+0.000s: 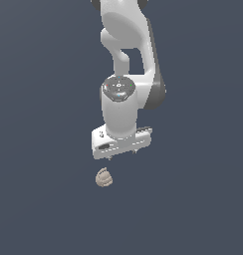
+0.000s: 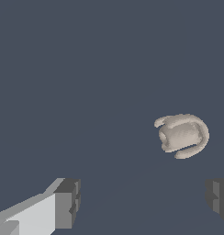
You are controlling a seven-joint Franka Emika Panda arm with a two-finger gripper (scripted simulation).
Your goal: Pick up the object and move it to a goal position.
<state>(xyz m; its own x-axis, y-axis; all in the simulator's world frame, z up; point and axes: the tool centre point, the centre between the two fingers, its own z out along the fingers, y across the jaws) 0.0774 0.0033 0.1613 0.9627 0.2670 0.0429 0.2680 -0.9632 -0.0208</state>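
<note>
End effector [image 1: 121, 155] released, empty, fingers [image 2: 68, 202] spread wide. Object [image 1: 104, 178] lies free on surface [image 1: 39, 199], no edges in view, not between fingers. Descend now and you risk fingertip clipping it, rounded lump rolling aside. Recentre first.

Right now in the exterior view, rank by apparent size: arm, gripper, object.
1. Arm, largest by far.
2. Gripper, its white hand body much smaller than the arm.
3. Object, smallest, a beige ribbed lump below the gripper.

Exterior view faces the arm [image 1: 126, 74] from farther off; wrist view looks down nearby; both share the object [image 1: 104, 178].
</note>
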